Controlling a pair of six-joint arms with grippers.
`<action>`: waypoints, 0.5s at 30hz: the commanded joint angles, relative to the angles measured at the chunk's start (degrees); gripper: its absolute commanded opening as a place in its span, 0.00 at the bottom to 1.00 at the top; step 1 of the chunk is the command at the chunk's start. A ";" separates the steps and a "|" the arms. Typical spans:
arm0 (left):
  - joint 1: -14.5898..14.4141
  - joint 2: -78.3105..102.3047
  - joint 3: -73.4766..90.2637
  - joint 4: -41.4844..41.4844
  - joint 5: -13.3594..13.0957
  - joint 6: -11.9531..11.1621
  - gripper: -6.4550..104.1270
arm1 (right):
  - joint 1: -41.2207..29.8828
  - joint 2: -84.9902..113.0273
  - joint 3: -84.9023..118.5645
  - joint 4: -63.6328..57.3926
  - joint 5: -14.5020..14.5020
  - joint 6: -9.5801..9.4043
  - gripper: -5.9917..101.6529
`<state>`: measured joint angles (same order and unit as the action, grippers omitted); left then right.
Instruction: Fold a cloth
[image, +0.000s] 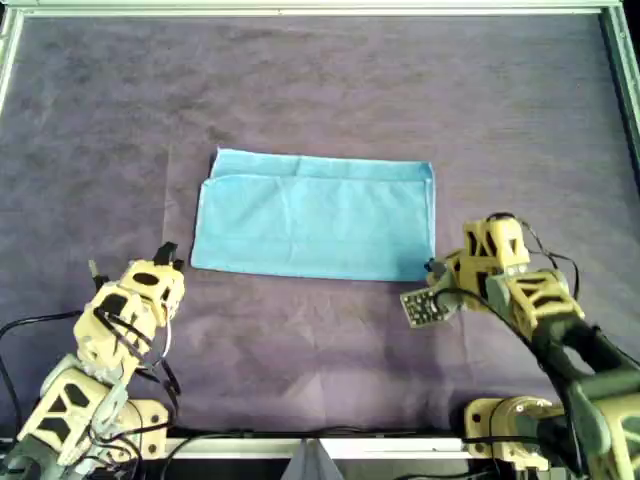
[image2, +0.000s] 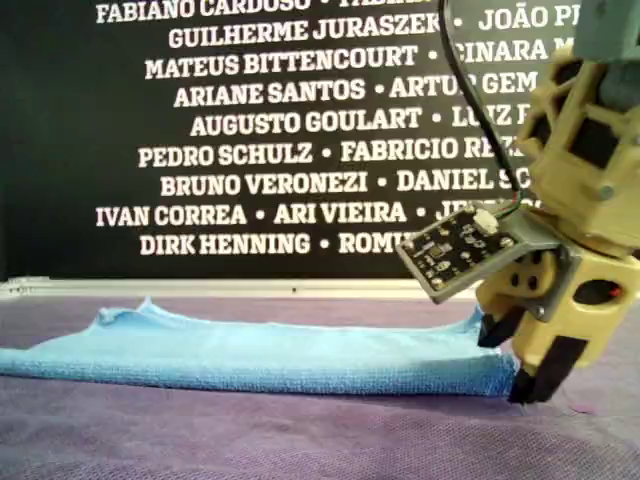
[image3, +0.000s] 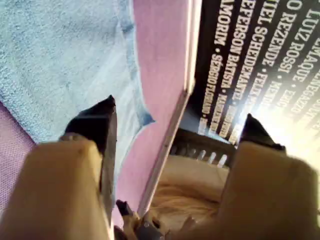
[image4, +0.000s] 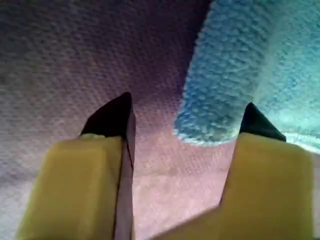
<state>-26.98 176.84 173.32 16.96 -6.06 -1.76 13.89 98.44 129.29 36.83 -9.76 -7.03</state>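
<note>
My second hand (image4: 186, 107) is standing wide open and gripping nothing, its two dark fingertips (image4: 116, 117) pointing down at the desk (image4: 75, 50). One corner of the cloth (image4: 235, 75) is lying in the gap between the jaws, closer to one finger than the other. I cannot tell whether that finger is touching the fabric. In the exterior view this hand (image2: 512, 358) is hanging low at the cloth's (image2: 250, 360) right end, fingertips right down by the purple covering (image2: 300, 440). A small circuit board (image2: 460, 250) is sticking out from the wrist above. From overhead, the same hand (image: 432, 268) is sitting at the near right corner of the cloth (image: 315, 215).

My first hand (image3: 178, 111) is also gaping open and empty. It is looking out over the cloth (image3: 50, 50) toward the desk's pale edge rail (image3: 170, 130) and a dark banner of white names (image3: 250, 50) beyond it. In the overhead view it (image: 130, 260) is hovering just off the cloth's near left corner, apart from the fabric.

The cloth is lying flat near the middle of the desk (image: 320, 90) as a wide rectangle. It is doubled over, with the upper layer's edge sitting slightly short of the far edge beneath it. At the overhead view's left end the layers are not lining up exactly.
</note>
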 joint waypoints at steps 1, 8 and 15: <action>0.26 0.88 -0.97 -0.09 -0.26 0.18 0.85 | 0.00 -0.79 -5.54 0.09 -0.62 0.26 0.84; 0.26 0.88 -0.97 -0.09 -0.26 0.18 0.85 | -0.09 -5.27 -9.14 0.00 -0.62 0.26 0.71; 0.35 0.88 -0.97 -0.09 -0.26 0.18 0.85 | -0.09 -6.15 -11.95 0.00 -0.62 0.26 0.39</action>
<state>-26.98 176.84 173.32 16.96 -6.06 -1.76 13.97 91.05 121.29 36.83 -9.93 -7.03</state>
